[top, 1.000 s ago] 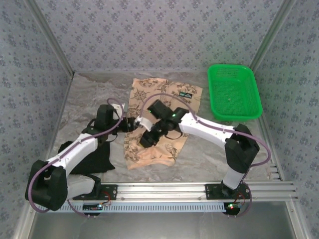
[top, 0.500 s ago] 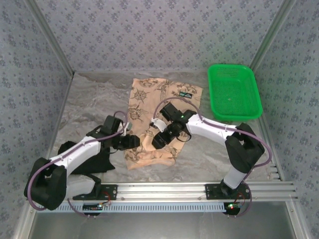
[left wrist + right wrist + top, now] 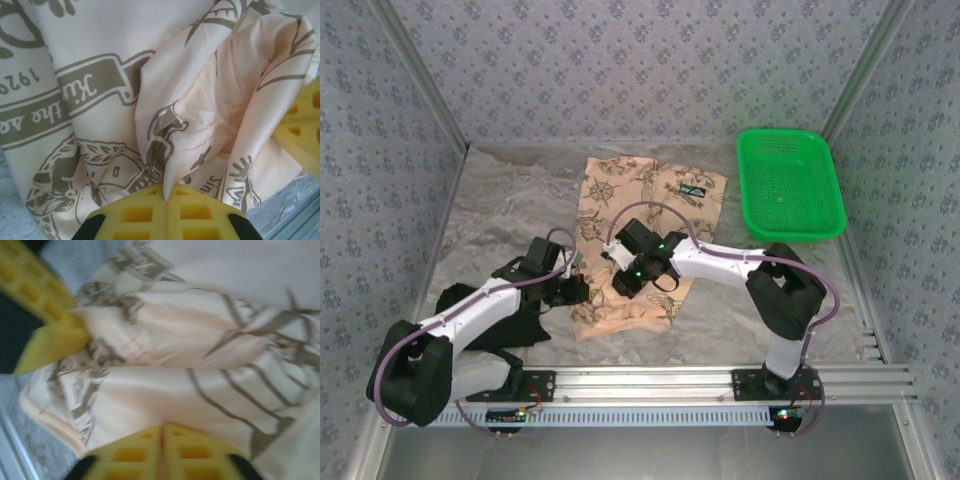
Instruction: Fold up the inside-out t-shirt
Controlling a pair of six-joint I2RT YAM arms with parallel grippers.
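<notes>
Walls papered in a small blue-grey flower pattern close in a grey marbled table [image 3: 500, 205], with an aluminium rail [image 3: 660, 382] running along the lower edge of the top view. The inside-out t-shirt [image 3: 645, 195] lies in the middle of the frame, peach-tan with dark compass-and-ship drawings, stretched from the upper centre down towards the rail. Its small dark neck label [image 3: 693, 188] sits near the shirt's upper right corner. A green basket [image 3: 782, 133] stands in the upper right, apart from the shirt. A black folded garment [image 3: 515, 318] lies at the lower left, partly under the left arm.

Both grippers meet over the lower part of the shirt. The left gripper [image 3: 582, 291] reaches in from the left at the fabric's left edge; the right gripper [image 3: 618, 287] comes from the right, just beside it.

In the left wrist view the left gripper [image 3: 166, 192] has its yellow pads pressed together at the bottom of the frame, pinching a raised fold of the t-shirt [image 3: 100, 95], whose paler reverse and a seam show in the bunched cloth. In the right wrist view the right gripper [image 3: 161, 437] is closing on the t-shirt [image 3: 210, 335] at the bottom centre; that picture is blurred, so how many layers it grips is unclear.
</notes>
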